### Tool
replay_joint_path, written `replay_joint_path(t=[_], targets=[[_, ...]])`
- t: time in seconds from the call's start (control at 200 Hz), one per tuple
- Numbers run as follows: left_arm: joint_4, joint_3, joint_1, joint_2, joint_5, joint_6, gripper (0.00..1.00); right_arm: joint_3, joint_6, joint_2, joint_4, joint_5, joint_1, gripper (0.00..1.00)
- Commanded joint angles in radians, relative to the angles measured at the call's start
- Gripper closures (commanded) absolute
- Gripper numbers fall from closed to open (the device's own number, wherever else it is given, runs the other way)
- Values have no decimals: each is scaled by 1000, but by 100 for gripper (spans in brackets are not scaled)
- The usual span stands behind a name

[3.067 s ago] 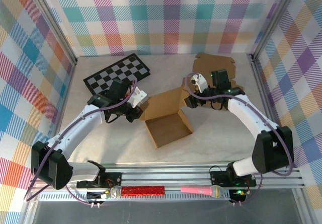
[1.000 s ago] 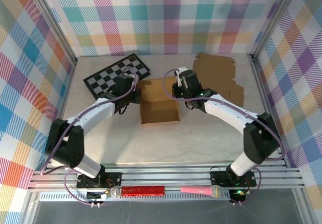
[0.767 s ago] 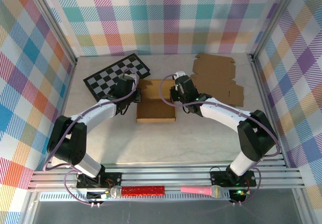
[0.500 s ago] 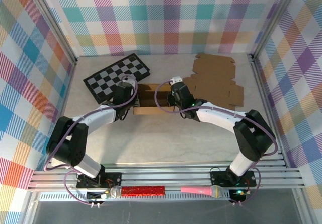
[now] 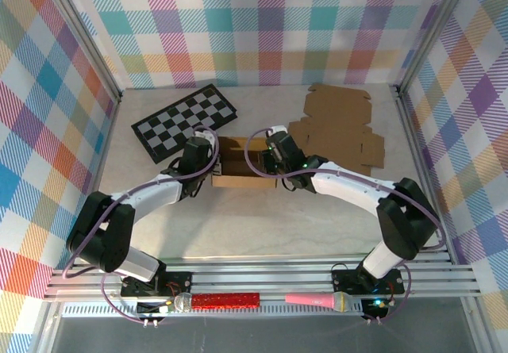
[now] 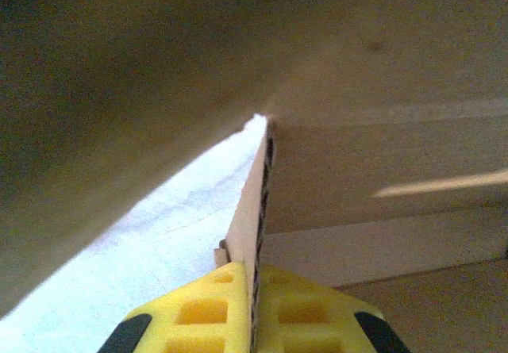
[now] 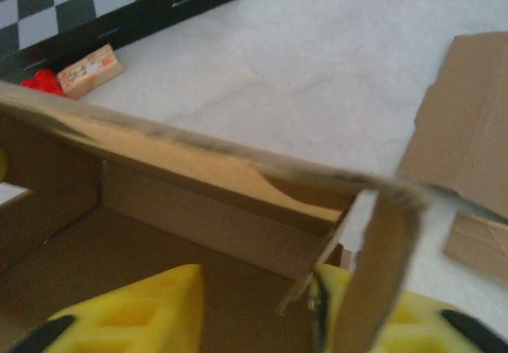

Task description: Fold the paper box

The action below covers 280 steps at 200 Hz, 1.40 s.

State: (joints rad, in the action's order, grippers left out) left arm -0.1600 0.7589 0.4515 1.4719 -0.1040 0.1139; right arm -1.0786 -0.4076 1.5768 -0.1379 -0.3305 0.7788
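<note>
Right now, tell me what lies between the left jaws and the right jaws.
The paper box sits there, walls raised, as the top view shows.

Chessboard [image 5: 186, 119] back left, pink microphone [image 5: 317, 300] in front

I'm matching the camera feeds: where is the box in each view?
Top: box at centre, below and right of the checkerboard.
Left wrist: box across the frame, one wall edge-on at centre.
Right wrist: box at lower left, its inside showing.
Landmark: the checkerboard, upper left in the top and right wrist views.
</note>
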Motion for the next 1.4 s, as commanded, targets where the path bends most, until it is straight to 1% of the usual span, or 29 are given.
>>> replay_joint_path(t=[0.0, 0.09, 0.24, 0.35, 0.465, 0.59, 0.7, 0.83, 0.905, 1.035, 1.125, 1.3, 1.395], targets=[[1, -27, 38, -30, -18, -54, 95, -43, -152, -77, -182, 108, 5, 51], [5, -38, 57, -33, -44, -75, 97, -52, -212, -121, -243, 177, 4, 44], [-1, -50, 74, -31, -66, -85, 98, -64, -284, -199, -324, 240, 2, 32], [-3, -50, 81, -32, -76, -86, 98, -100, -301, -247, -392, 262, -1, 27], [-6, -53, 85, -35, -81, -86, 98, -166, -324, -271, -468, 287, -26, 22], [-11, -62, 87, -41, -86, -82, 98, -246, -376, -269, -529, 347, -83, 22], [-15, -70, 90, -45, -88, -79, 98, -298, -465, -246, -592, 382, -162, 25], [-22, -81, 91, -55, -88, -75, 98, -293, -643, -195, -607, 532, -299, 28], [-27, -88, 92, -61, -85, -72, 98, -294, -697, -149, -600, 611, -344, 30], [-36, -100, 95, -69, -86, -63, 97, -386, -692, -4, -690, 689, -363, 31], [-41, -108, 98, -73, -90, -57, 96, -426, -692, 87, -715, 743, -364, 33], [-50, -127, 105, -90, -96, -48, 94, -448, -696, 149, -697, 776, -363, 33], [-50, -139, 111, -104, -98, -41, 92, -443, -692, 171, -693, 818, -363, 35]])
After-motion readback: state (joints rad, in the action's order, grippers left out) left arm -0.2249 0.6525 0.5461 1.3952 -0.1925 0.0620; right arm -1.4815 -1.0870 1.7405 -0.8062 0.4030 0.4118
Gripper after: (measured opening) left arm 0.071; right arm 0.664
